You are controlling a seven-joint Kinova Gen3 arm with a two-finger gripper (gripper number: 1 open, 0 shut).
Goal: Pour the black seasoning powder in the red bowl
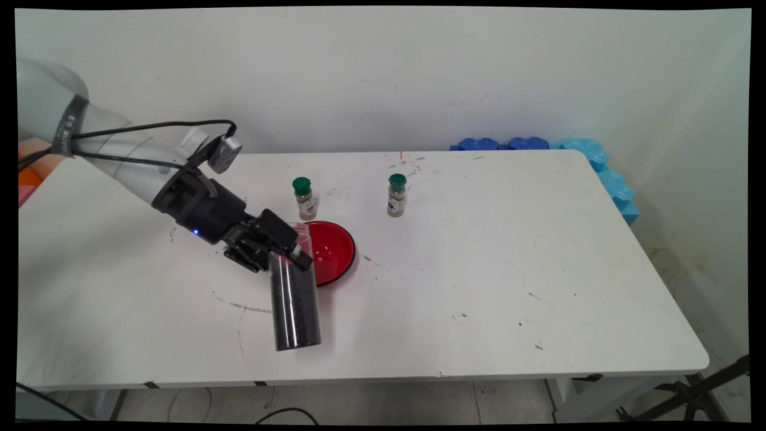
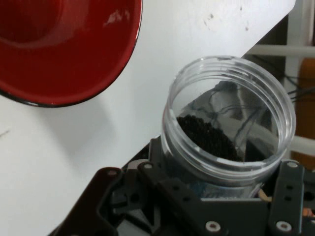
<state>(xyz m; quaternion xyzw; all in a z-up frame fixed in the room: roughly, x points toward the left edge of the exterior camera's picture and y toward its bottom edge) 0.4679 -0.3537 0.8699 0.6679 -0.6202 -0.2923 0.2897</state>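
I have the white rectangular table (image 1: pixel 479 287) filling my main view, marked with dark scuffs. Along its far right corner, against the wall, I see a row of blue scalloped foam pieces (image 1: pixel 589 157).

Next in size is the tall clear plastic jar (image 1: pixel 293 293), open at the top with a threaded rim and filled most of the way with dark granules. It is held tilted in the air near the table's front, about seven o'clock from the table's centre. The black two-finger gripper (image 1: pixel 281 242) comes in from ten o'clock and pinches the jar just below its rim, one finger on each side of the wall. My hand view shows the jar's open mouth (image 2: pixel 229 115) directly above the linkage, with the granules visible inside.

The red round bowl with a dark rim (image 1: pixel 330 251) sits just beside the jar's upper part, at two o'clock from it.

Smallest are two little spice bottles with green caps: one (image 1: pixel 304 198) stands just behind the bowl at twelve o'clock, the other (image 1: pixel 396 194) well apart to the right, at two o'clock from the bowl.
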